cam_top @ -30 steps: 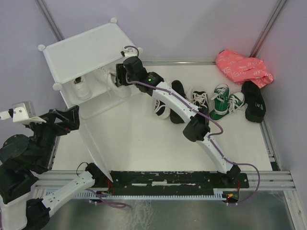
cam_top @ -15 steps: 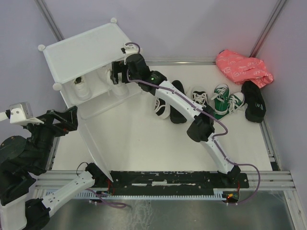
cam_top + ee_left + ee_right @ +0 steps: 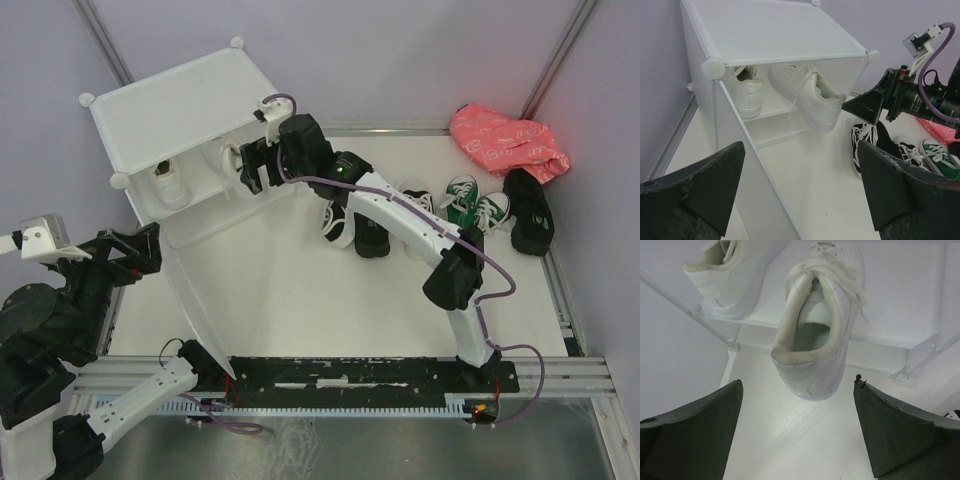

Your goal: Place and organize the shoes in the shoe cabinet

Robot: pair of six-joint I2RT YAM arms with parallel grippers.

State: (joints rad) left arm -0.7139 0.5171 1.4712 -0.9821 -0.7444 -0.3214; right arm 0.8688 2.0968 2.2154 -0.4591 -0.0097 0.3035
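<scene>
left hand (image 3: 140,250): fingers spread wide, holding nothing; hovers off the left edge of the worktop (image 3: 300,290), facing the cabinet opening.
door panel (image 3: 195,300): swung open, runs from the cabinet's front left corner toward the near edge.
shoe cabinet (image 3: 170,110): far left corner of the worktop, set at an angle, opening faces the arms.
inner shelf (image 3: 770,102): carries both white sneakers.
left white sneaker (image 3: 747,87): on the shelf by the left wall, heel toward the opening.
right white sneaker (image 3: 807,97): toe in on the shelf, heel overhangs the shelf's front edge; nothing touches it.
right hand (image 3: 255,165): fingers spread, empty; sits just in front of the opening, heel of that sneaker between the fingers in the wrist view, apart from both.
black sneakers with white laces (image 3: 335,220): on the worktop right of the cabinet, partly under the right arm.
plain black shoe (image 3: 372,242): beside them, under the arm.
green sneakers (image 3: 462,205): pair side by side, further right.
black shoes (image 3: 528,210): by the right edge, just beside the green pair.
pink bag (image 3: 508,140): far right corner.
</scene>
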